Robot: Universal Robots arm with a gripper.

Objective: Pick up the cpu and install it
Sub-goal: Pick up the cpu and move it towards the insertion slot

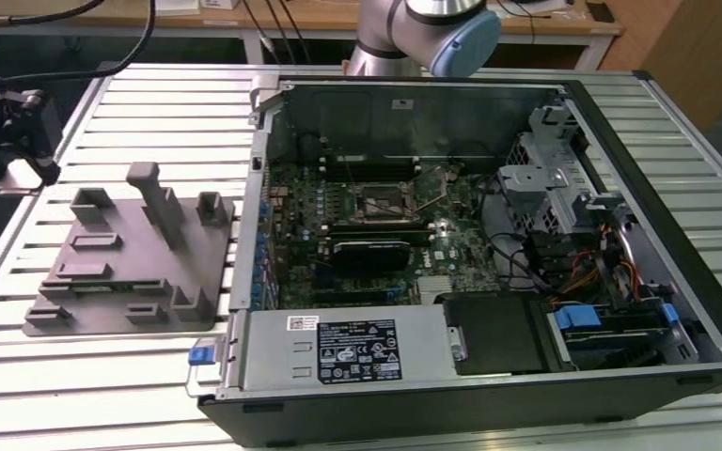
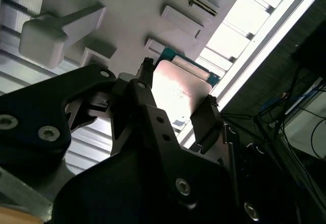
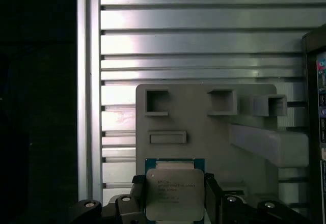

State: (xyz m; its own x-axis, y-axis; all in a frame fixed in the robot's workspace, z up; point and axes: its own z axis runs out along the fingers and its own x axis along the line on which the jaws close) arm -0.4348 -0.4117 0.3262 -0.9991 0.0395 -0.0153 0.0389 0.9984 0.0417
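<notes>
- The gripper [image 3: 174,183] is closed on the cpu [image 3: 175,199]: in both wrist views a black finger [image 3: 137,196] presses on each of two opposite edges of the chip.
- The cpu lies flat between the fingers, silver top toward the wrist cameras, a thin blue-green rim showing along its far edge.
- It seems to be held well above the grey holder tray [image 3: 204,132] rather than seated in it, over the tray edge nearest the gripper.
- The tray rests on the slatted metal table [image 1: 110,376], close to the table's edge at the exterior view's left.
- The chip is square, so it has no long axis; what counts is how its edges square up with the socket [image 1: 380,199].
- That socket sits on the motherboard [image 1: 336,235] inside the open computer case [image 1: 487,418], well apart from the gripper, toward the exterior view's right, beyond the tray and the case wall.
</notes>
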